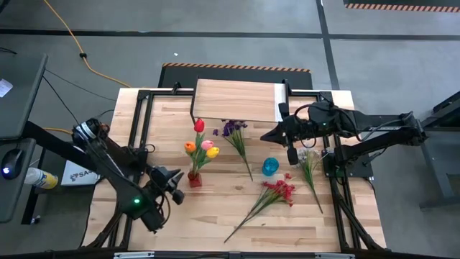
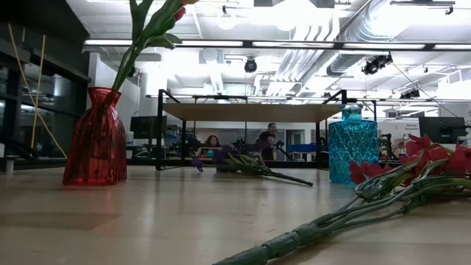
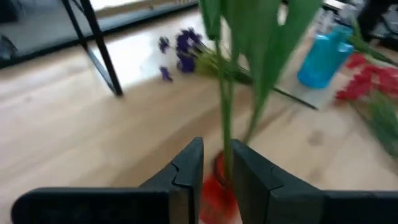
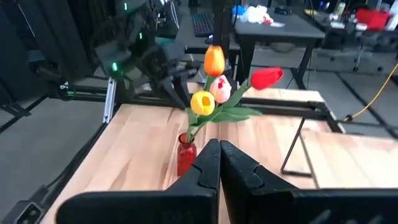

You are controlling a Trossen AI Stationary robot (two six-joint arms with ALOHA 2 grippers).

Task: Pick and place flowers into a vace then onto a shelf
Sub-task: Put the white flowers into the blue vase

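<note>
The flowers are only partly placed: you have four tulips [image 1: 203, 144], red, orange, pink and yellow, standing in the red vase [image 1: 195, 178] on the tabletop [image 1: 215, 216]. The purple spray [image 1: 233, 133], the red spray [image 1: 277, 193] and a pale spray [image 1: 310, 164] lie loose on the wood, and the blue vase [image 1: 270, 167] stands empty. The shelf [image 1: 237, 101] at the far edge carries nothing yet. Your left pincer [image 3: 216, 169] sits beside the red vase, released, fingers parted short of the stems, gripping nothing. Your right pincer [image 4: 219, 155], clenched and empty, hovers near the blue vase.
</note>
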